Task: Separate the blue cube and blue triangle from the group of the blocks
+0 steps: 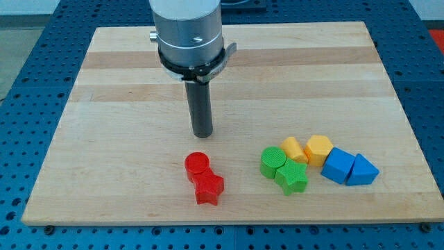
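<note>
The blue cube and the blue triangle lie side by side, touching, at the view's lower right. The cube touches a yellow hexagon block. Left of that lie a second yellow block, a green cylinder and a green star, all packed in one group. My tip stands on the board left of this group and above the red blocks, touching no block.
A red cylinder and a red star touch each other below my tip. The wooden board lies on a blue perforated table; its bottom edge runs close under the blocks.
</note>
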